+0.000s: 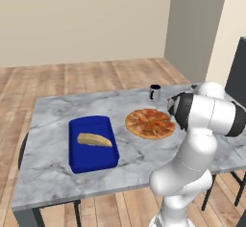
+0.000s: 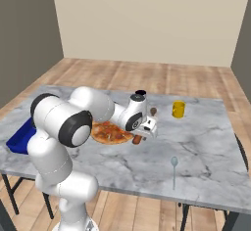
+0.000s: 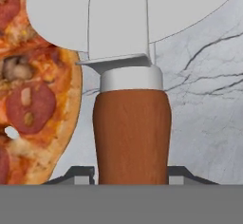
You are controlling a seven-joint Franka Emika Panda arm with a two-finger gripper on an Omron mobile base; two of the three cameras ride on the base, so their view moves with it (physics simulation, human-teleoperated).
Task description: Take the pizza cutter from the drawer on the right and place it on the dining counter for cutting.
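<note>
Reddish-brown handle of the pizza cutter point(image 3: 132, 137), seen close in the hand view, rising from between the two dark finger tips; pale collar and white wheel above it. Jaws closed on the handle, one tip on each side.

Gripper point(image 2: 146, 131): low over the dining counter point(image 2: 206, 142), just right of the pizza in the right base view; the brown handle end point(image 2: 138, 139) pokes out below it. From these views it cannot be told whether the cutter touches the marble.

Pizza point(image 1: 150, 123): round, pepperoni-topped, flat on the marble, its crust edge just beside the cutter handle in the hand view.

Blue tray point(image 1: 92, 143): rectangular, deep blue, on the counter to the left of the pizza, well apart from it. Holds one pale bread loaf point(image 1: 94, 140).

Spoon point(image 2: 173, 170): slim, pale, lying near the counter's near edge in the right base view, apart from the gripper.

Yellow cup point(image 2: 178, 109): upright, beyond the gripper toward the far edge.

White mug point(image 1: 154, 92): upright, on the far side of the pizza near the counter's far edge.

Wooden floor point(image 1: 86, 74): planks beyond the counter, ending at beige walls.
</note>
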